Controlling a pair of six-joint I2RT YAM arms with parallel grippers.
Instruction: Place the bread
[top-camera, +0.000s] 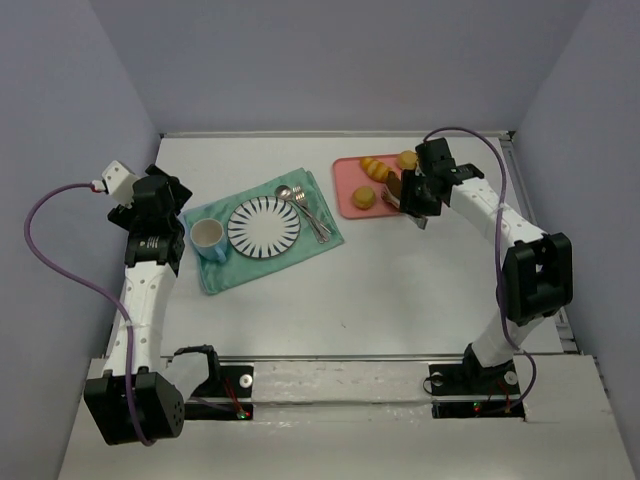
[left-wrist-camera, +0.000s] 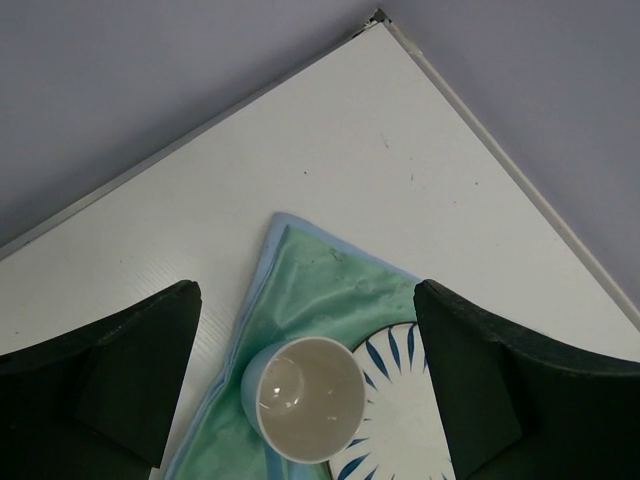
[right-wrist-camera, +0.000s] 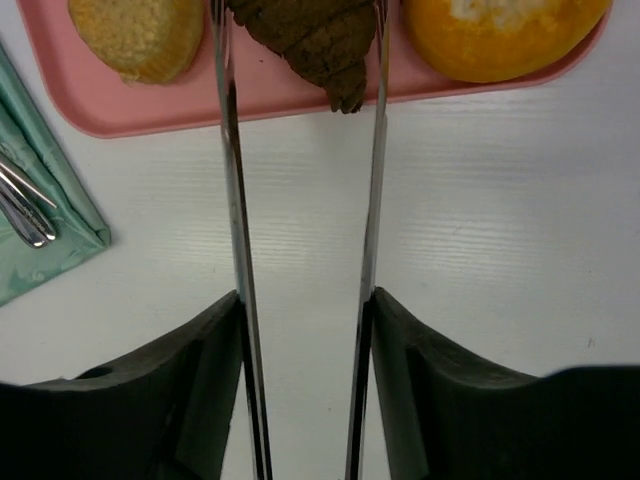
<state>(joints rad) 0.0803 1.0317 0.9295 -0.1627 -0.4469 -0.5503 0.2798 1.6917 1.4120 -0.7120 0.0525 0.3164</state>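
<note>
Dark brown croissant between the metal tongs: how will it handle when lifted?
The dark brown croissant looks ridged and flaky, so probably light and easily crushed; squeeze gently. Its tapered end sits between the thin, smooth metal tongs, so it may pivot or slip above the pink tray.

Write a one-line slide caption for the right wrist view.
Right pincer holds metal tongs, their blades flanking a brown croissant on the pink tray.
</note>
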